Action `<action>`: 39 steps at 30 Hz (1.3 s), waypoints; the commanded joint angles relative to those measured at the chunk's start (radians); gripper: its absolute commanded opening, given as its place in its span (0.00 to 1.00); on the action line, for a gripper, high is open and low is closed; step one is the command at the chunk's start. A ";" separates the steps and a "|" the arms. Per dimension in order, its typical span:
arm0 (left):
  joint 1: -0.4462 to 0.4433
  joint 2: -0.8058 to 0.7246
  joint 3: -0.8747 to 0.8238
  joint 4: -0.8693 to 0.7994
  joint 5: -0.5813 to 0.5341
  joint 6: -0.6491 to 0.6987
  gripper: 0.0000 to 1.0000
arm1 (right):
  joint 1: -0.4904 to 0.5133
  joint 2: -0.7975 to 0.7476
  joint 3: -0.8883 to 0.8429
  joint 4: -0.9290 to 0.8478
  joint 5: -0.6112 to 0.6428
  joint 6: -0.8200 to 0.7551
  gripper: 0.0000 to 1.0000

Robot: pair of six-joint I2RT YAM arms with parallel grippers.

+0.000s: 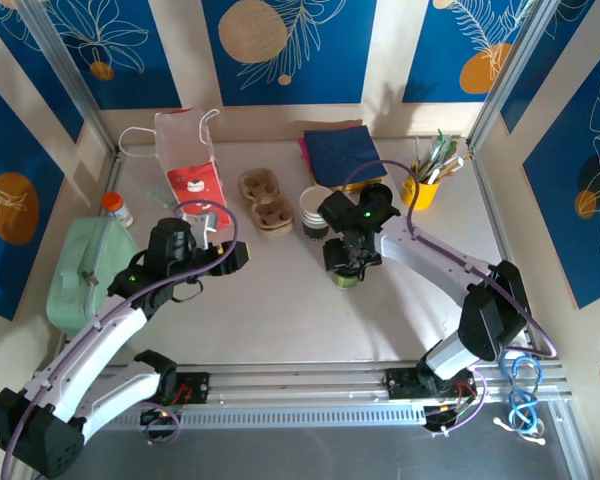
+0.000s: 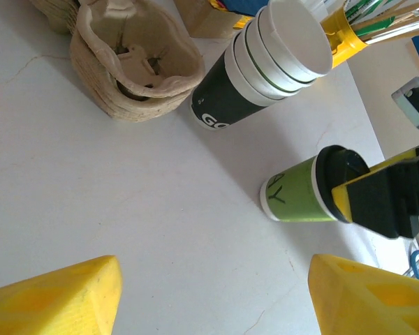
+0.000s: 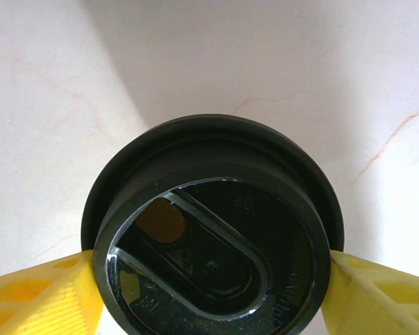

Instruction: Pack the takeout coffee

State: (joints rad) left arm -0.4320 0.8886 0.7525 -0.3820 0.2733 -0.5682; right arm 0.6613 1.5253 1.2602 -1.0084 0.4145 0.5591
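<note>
Overhead and wrist views of two arms at a pale tabletop point(image 1: 280, 320).

The right end effector point(image 1: 346, 268) is closed on the takeout coffee cup point(image 2: 297, 199). Its yellow fingers point(image 3: 35, 296) press against opposite sides of the black lid point(image 3: 209, 244). The cup has a green wall with a white band and dark letters at its foot. It is held near the middle of the tabletop with its foot off the surface. The sip opening of the lid faces the wrist camera.

The left end effector point(image 1: 235, 258) is open and holds nothing. Its two yellow fingertips point(image 2: 56, 296) are spread apart above bare tabletop, pointing toward the cup and well apart from it.

Behind the cup and near it stands a stack of paper cups point(image 1: 317, 212), white at the rims and dark lower down. Just to the left of the stack lies a brown pulp cup carrier point(image 1: 265, 202), its pockets facing up. A yellow pot point(image 1: 420, 190) of utensils stands toward the far right corner. Blue napkins point(image 1: 342, 152) lie by the back wall. A white paper bag point(image 1: 188, 160) with a red panel is at the far left, and a pale green case point(image 1: 85, 275) sits at the left edge.
</note>
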 commanded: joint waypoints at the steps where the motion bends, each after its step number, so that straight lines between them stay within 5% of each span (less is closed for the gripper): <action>1: 0.013 -0.011 0.001 0.028 0.027 -0.004 0.71 | -0.067 -0.040 -0.020 0.021 -0.017 -0.052 0.76; 17: 0.013 0.022 0.013 0.061 0.060 -0.028 0.71 | -0.436 -0.026 -0.041 0.140 -0.043 -0.140 0.76; 39: 0.013 0.034 0.015 0.070 0.069 -0.031 0.71 | -0.719 0.030 0.024 0.159 -0.060 -0.106 0.77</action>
State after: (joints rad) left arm -0.4316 0.9268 0.7525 -0.3286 0.3222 -0.5972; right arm -0.0364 1.5433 1.2549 -0.8452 0.3737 0.4381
